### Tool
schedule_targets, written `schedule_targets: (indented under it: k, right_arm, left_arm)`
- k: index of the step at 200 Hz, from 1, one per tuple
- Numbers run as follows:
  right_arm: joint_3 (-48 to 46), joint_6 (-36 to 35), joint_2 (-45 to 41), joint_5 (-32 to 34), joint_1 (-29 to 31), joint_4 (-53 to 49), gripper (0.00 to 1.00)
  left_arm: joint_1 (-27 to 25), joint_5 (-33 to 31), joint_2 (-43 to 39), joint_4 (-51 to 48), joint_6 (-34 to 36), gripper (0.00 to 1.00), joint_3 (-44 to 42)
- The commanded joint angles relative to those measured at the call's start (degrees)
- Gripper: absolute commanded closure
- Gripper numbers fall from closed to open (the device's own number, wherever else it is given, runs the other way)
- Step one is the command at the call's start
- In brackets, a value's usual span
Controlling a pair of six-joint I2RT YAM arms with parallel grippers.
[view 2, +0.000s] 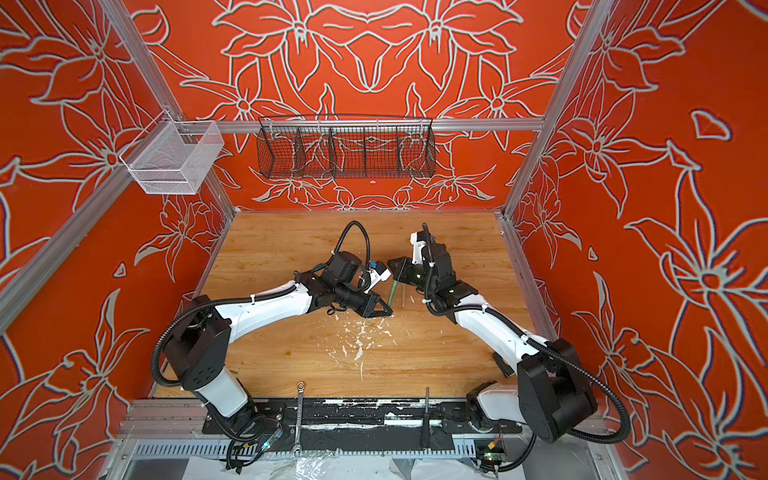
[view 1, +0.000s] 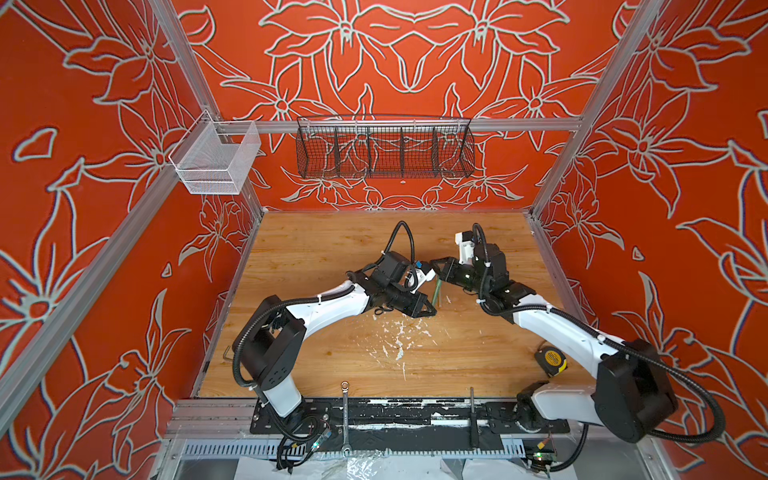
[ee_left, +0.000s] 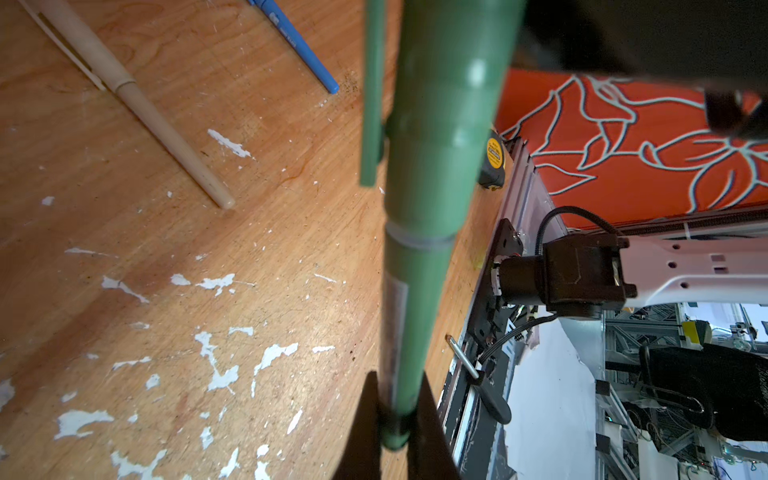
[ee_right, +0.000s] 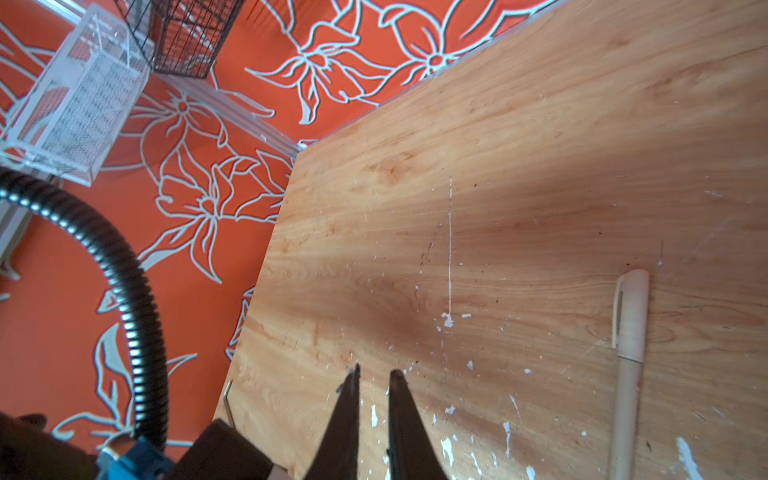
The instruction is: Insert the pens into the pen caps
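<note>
Two left fingers (ee_left: 363,436), green pen (ee_left: 415,291) between

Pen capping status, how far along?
Done: tan pen lies capped. In hand: left tool grips the green pen, which looks capped too; right tool shut, empty. Left: set green down; blue pen only partly in view, cap state unclear.

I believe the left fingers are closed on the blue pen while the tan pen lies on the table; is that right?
Not quite. The left fingers are closed on the green pen, not the blue one, as the left wrist view shows. The blue pen lies on the table, and so does the tan pen.
</note>
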Motion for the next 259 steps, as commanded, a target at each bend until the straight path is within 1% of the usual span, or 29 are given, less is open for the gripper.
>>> schedule_targets:
  k: [1,32,51,54,62,66,73,82,83,84,85,86,87,91,107,132,154,172,185,193,201,213,229,259]
  right_arm:
    - [-5.5,6.8,0.1,-6.3,5.3,-5.9,1.0]
    - [-5.2,7.2,0.0,-7.0,6.7,-7.1,1.0]
    - [-2.7,4.2,0.2,-4.0,6.1,-11.2,1.0]
    - [-2.1,3.6,0.4,-3.8,5.9,-11.7,1.0]
    - [-0.6,2.4,1.6,-4.5,4.7,-12.4,1.0]
    - [0.4,2.0,2.4,-5.5,3.9,-12.7,1.0]
    - [1.7,1.7,4.0,-7.2,2.5,-12.5,1.0]
    - [4.1,0.7,6.0,-9.2,1.4,-12.0,1.0]
    - [4.4,0.5,6.2,-9.3,1.2,-12.1,1.0]
    - [4.7,0.3,6.5,-9.3,1.2,-12.2,1.0]
    - [5.1,0.3,7.0,-9.4,1.2,-12.4,1.0]
    - [5.6,-0.1,7.0,-9.4,1.1,-12.6,1.0]
    - [5.9,-0.1,7.6,-9.5,1.1,-12.8,1.0]
    - [7.4,-1.4,8.8,-9.8,0.9,-14.1,1.0]
    - [14.9,-6.2,14.6,-11.4,0.5,-19.7,1.0]
    - [22.9,-11.8,24.8,-12.7,0.4,-24.1,1.0]
    - [29.7,-16.5,32.9,-11.2,0.4,-29.3,1.0]
    - [34.0,-19.0,38.2,-11.9,0.5,-31.5,1.0]
    - [36.7,-19.9,41.2,-12.2,0.5,-32.6,1.0]
    - [37.8,-20.3,42.6,-12.4,0.5,-32.7,1.0]
    - [38.9,-20.6,43.7,-12.4,0.5,-33.0,0.95]
    - [40.5,-21.3,45.0,-11.7,0.7,-33.7,0.91]
    - [42.3,-22.3,46.5,-9.5,0.7,-34.8,0.83]
    - [44.8,-23.9,47.6,-6.1,1.0,-36.5,0.66]
  left_arm:
    - [5.6,-11.3,0.0,15.1,-4.1,1.0,5.3]
    - [8.5,-12.4,1.1,15.4,-4.1,1.0,5.7]
    - [8.5,-11.0,0.9,14.2,-3.8,1.0,4.7]
    - [8.5,-10.7,0.6,13.8,-3.9,0.94,4.3]
    - [8.1,-9.8,-0.6,13.4,-3.4,0.67,2.7]
    - [7.9,-9.7,-1.4,12.5,-2.9,0.57,2.0]
    - [7.3,-10.6,-3.0,10.3,-2.0,0.46,0.8]
    - [6.5,-12.1,-5.4,6.9,-0.8,0.38,-1.0]
    - [6.4,-12.4,-5.8,6.5,-0.6,0.34,-1.3]
    - [6.4,-12.6,-6.1,6.2,-0.6,0.24,-1.5]
    - [6.3,-13.0,-6.4,5.9,-0.5,0.11,-1.8]
    - [6.2,-13.2,-6.7,5.8,-0.4,0.04,-2.0]
    - [6.2,-13.5,-7.0,5.4,-0.2,0.0,-2.3]
    - [6.0,-14.6,-8.4,4.3,-0.1,0.03,-3.5]
    - [5.8,-18.6,-14.4,0.8,-0.1,0.03,-8.9]
    - [6.0,-30.7,-24.8,-4.9,-1.7,0.03,-16.2]
    - [7.1,-38.5,-32.0,-8.7,-2.9,0.03,-21.4]
    - [8.7,-42.0,-36.8,-10.9,-4.6,0.03,-24.5]
    - [9.7,-43.4,-39.8,-11.5,-5.8,0.03,-26.6]
    - [10.1,-44.1,-43.2,-11.6,-6.1,0.03,-27.6]
    - [10.5,-44.5,-45.1,-11.5,-6.2,0.03,-28.4]
    - [10.8,-45.8,-47.5,-12.1,-6.5,0.03,-29.4]
    - [11.2,-47.1,-49.9,-12.2,-6.6,0.03,-30.6]
    - [11.7,-49.5,-51.3,-12.2,-6.1,0.03,-31.9]
